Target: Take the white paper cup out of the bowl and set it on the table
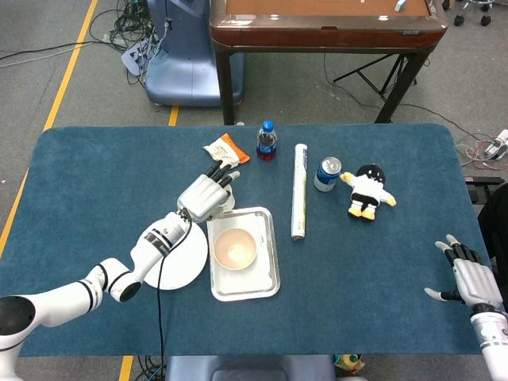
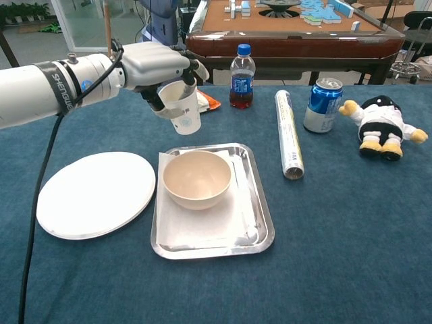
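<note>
Your left hand [image 2: 156, 64] grips the paper cup [image 2: 181, 108], clear of the bowl [image 2: 197, 178] (right hand [image 1: 475, 279] idle, fingers spread); lower it upright onto bare table [image 2: 351, 223]

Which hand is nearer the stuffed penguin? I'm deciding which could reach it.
The right hand seems slightly nearer, open at the table's near right edge, in front of the stuffed penguin. The left hand holds the white paper cup far across, beyond the tray.

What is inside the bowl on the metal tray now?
Nothing: the bowl shows only its bare inner surface. The white paper cup is out of it, held by the left hand beyond the tray. The cup's own inside is hidden.
</note>
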Controlling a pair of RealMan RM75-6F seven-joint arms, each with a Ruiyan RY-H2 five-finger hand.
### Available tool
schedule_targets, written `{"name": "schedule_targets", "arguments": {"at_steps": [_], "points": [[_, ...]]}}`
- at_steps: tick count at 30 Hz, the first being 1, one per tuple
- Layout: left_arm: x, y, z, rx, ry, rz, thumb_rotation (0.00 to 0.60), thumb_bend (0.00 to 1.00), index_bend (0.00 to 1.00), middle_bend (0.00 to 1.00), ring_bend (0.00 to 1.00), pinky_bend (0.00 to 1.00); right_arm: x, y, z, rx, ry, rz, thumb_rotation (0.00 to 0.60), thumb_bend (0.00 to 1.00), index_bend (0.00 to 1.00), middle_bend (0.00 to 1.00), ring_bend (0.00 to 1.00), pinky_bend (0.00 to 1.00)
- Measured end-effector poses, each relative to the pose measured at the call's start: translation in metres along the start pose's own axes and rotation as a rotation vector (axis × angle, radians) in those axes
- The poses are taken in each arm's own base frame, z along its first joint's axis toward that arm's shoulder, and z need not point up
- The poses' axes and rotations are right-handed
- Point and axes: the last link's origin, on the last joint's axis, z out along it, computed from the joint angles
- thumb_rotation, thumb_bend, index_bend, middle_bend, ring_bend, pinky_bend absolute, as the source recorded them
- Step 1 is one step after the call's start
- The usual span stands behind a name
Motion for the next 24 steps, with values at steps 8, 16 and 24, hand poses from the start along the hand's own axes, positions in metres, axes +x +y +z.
{"name": "schedule_targets", "arguments": {"at_steps": [8, 16, 24], "points": [[-0.010, -0.026, 0.002, 0.041, -0.011, 0.029, 0.600, 0.32, 0.60, 0.14, 0.00, 0.00, 0.000, -0.001, -0.001, 0.006, 0.000, -0.002, 0.600, 0.20, 0.00, 0.00, 0.00, 0.00], [-0.025, -0.053, -0.004, 0.094, -0.026, 0.005, 0.600, 0.32, 0.59, 0.14, 0.00, 0.00, -0.002, -0.005, -0.001, 0.008, 0.005, -0.012, 0.600, 0.20, 0.00, 0.00, 0.00, 0.00], [-0.043, -0.056, -0.019, 0.100, -0.036, -0.026, 0.600, 0.32, 0.59, 0.14, 0.00, 0.00, -0.001, -0.005, -0.003, 0.007, 0.015, -0.016, 0.600, 0.20, 0.00, 0.00, 0.00, 0.00]]}}
